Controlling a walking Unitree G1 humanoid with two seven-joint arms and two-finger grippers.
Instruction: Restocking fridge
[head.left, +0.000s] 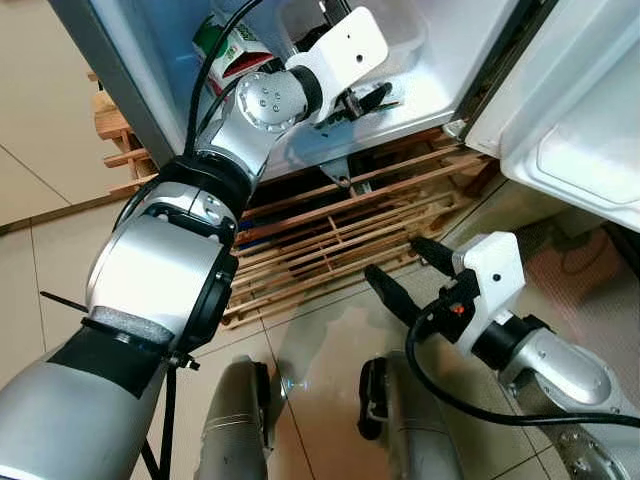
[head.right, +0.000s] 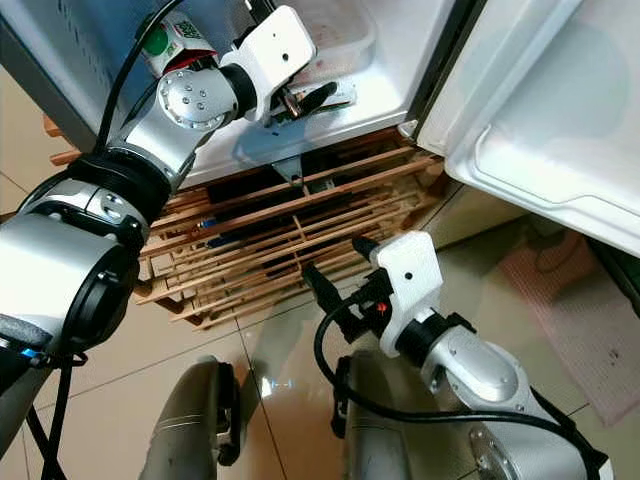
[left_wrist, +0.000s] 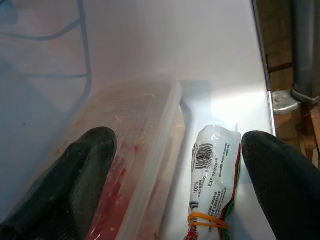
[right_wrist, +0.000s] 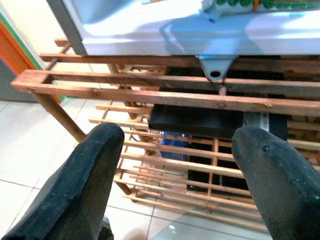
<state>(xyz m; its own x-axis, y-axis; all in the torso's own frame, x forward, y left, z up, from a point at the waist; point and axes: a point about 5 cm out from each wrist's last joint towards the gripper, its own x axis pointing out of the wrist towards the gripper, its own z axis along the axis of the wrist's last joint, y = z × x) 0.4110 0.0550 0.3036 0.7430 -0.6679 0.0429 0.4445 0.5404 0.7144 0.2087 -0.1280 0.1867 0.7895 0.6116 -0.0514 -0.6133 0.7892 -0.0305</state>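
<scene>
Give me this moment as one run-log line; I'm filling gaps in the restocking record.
left gripper: open, inside fridge, over white packet beside plastic container | right gripper: open, empty, low before wooden rack

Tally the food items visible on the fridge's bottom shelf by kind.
Clear plastic container with reddish contents: 1
White printed packet tied with an orange rubber band: 1
Green-and-red carton with a green cap: 1
Total: 3

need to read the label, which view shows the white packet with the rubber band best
The left wrist view: the white printed packet with an orange rubber band lies close up between the open fingers of the left gripper, barcode legible. The eye views show little of it.
</scene>
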